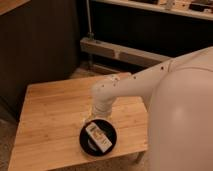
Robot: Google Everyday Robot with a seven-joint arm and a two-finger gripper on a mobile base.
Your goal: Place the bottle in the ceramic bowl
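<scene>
Lay inside the ceramic bowl [85, 142], the bottle [98, 138]: slim, pale, with dark label marks, stretched diagonally across the glossy black inside from upper left to lower right, reaching nearly rim to rim. Rested wholly within the rim, so far as could be seen.

Sat on the wooden table [50, 120], that bowl, close to the near edge and toward the right-hand corner, with only a narrow strip of bare wood between its rim and the front edge. Stretched away to the left and behind, a broad run of open tabletop.

Hung directly above the far rim of the bowl, the gripper [98, 116], at the end of the white arm [135, 85], pointed down and apparently just clear of the bottle's upper end. Could not be told whether its fingers stood apart or together, hidden as they were beneath the wrist.

Crossed over the table's right rear corner, the arm, coming from the large white body [182, 115] that filled the right side and overlapped the table's right edge.

Ran behind the table, a dark wall and a pale low ledge [125, 52]; showed beside the left edge, speckled floor [7, 140].
</scene>
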